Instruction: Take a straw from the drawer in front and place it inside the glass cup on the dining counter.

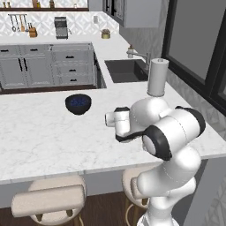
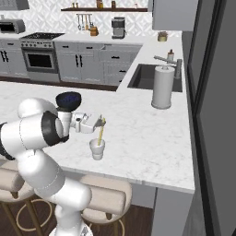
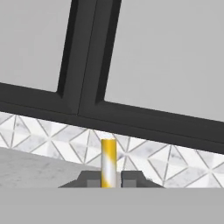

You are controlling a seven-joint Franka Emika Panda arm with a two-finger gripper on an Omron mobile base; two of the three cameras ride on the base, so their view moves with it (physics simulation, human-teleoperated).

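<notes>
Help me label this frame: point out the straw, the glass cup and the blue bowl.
straw (image 2: 100, 133), right base view, on its middle above the cup.
glass cup (image 2: 97, 150), right base view, on its side wall.
blue bowl (image 1: 78, 103), left base view, on its dark inside.

My arm (image 2: 41, 133): folded at the elbow, forearm reaching level toward the right, wrist horizontal. My gripper (image 2: 101, 122): pointing sideways to the right, jaws slightly open around the straw (image 3: 108, 162) (yellow-and-white, standing upright between my fingertips (image 3: 92, 180), lower end down in the glass cup (image 2: 97, 149)).
</notes>
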